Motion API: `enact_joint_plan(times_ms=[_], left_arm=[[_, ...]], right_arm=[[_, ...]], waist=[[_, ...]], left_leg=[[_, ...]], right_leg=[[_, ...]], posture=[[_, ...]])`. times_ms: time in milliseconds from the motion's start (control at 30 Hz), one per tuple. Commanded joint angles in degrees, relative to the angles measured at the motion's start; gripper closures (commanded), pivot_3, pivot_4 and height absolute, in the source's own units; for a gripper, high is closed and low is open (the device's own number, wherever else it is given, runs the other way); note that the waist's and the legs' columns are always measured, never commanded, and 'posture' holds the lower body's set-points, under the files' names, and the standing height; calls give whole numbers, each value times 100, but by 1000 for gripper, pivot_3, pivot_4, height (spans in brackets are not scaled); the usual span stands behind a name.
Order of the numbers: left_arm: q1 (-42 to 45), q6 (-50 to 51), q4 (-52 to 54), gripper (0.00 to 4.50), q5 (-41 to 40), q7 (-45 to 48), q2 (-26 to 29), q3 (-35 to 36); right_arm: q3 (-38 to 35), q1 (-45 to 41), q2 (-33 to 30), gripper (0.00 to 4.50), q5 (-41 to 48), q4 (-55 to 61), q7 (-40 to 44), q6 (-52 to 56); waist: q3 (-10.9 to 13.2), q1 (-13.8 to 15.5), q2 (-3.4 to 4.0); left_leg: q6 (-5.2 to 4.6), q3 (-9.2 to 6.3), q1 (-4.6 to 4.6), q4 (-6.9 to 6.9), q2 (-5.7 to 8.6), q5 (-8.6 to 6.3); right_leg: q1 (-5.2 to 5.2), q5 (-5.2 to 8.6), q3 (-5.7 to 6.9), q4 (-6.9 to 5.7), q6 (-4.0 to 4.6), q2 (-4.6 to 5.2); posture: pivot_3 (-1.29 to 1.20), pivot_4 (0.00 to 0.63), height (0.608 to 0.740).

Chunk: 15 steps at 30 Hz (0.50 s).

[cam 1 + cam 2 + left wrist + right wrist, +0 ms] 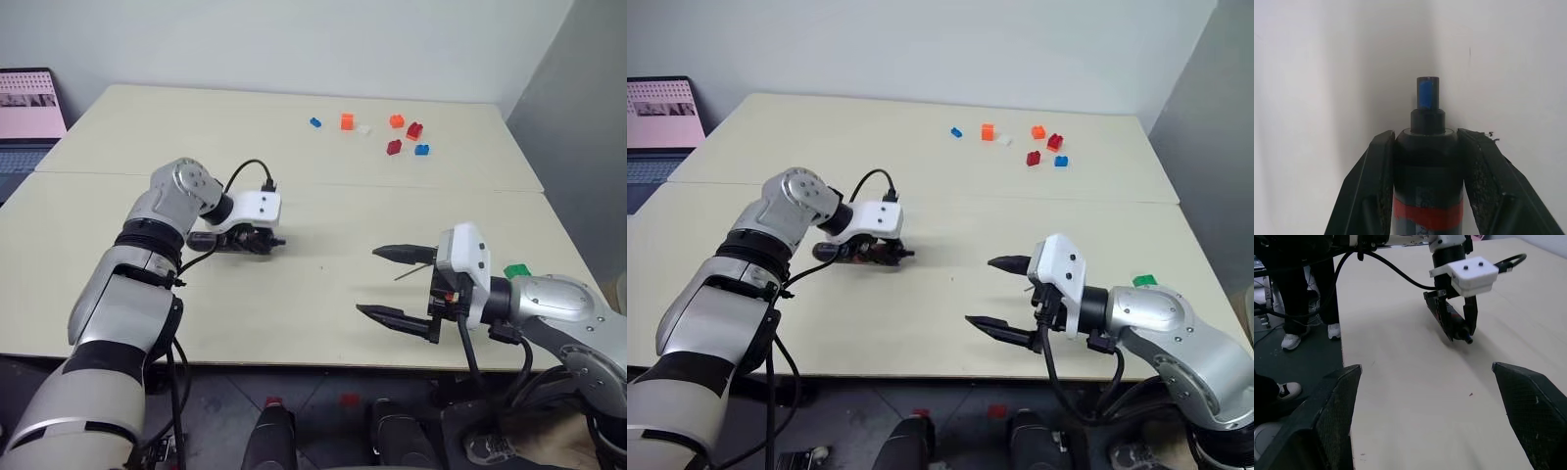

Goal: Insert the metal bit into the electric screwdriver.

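The left tool (263, 241) is clamped on the electric screwdriver (1426, 161), holding it low over the worktop (323, 294) with its nose aimed toward the robot's right. The right tool (394, 286) stands wide apart and empty. So the screwdriver is picked up — the metal bit (411, 274) is not: it lies on the worktop, just beyond the right tool. Picking it up and inserting it remain. The screwdriver is slim and black, with a red band and a blue-tipped stepped nose.
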<state>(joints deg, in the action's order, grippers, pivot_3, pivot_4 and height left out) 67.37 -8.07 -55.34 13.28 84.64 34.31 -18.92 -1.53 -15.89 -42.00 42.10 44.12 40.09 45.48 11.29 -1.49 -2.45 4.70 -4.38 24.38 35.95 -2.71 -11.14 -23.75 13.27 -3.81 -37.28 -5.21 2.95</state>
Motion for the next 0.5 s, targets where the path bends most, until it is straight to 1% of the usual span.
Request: enact_joint_plan(times_ms=[33,133,200,300,333,433,500], left_arm=[[-18,1258,1385,2888,-1193,434,-240,747],[-153,2080,2211,2888,-1849,-13,-640,1199],[-272,2293,2559,2888,-2212,-380,-910,1494],[-604,2453,2884,2888,-2513,-1111,-1308,1814],[-776,2450,2984,2888,-2593,-1441,-1472,1931],[-1165,2260,3239,2888,-2725,-2047,-1801,2076],[-1504,1828,3350,2888,-2688,-2580,-2077,2148]], right_arm=[[-582,90,-197,0,386,234,-41,63],[-870,62,-315,0,625,212,-90,120],[-968,-23,-368,0,718,173,-146,157],[-1045,-148,-448,0,771,53,-202,154],[-1030,-217,-440,0,778,22,-267,170],[-971,-371,-385,0,752,-45,-429,159],[-841,-547,-280,0,665,-96,-621,139]], waist=[[0,7,0],[0,0,0],[0,-13,2],[0,-49,6],[0,-64,6],[-1,-77,7],[0,-81,7]], left_leg=[[0,-3,1,1,0,0],[0,-4,4,1,1,0],[0,-7,3,2,0,0],[0,-9,-5,3,1,0],[0,-8,-19,2,1,0],[-1,-7,-53,-2,0,0],[-1,-7,-53,0,0,0]], right_leg=[[2,0,3,5,0,0],[4,-2,4,9,-3,1],[5,-4,6,9,-6,1],[8,-4,6,4,-7,0],[18,-4,4,4,-8,0],[45,-3,3,5,-6,-2],[45,-6,0,7,0,-3]], posture=[[0,150,740],[0,150,740],[0,150,740],[0,150,740],[0,150,740],[0,150,740],[0,150,740]])
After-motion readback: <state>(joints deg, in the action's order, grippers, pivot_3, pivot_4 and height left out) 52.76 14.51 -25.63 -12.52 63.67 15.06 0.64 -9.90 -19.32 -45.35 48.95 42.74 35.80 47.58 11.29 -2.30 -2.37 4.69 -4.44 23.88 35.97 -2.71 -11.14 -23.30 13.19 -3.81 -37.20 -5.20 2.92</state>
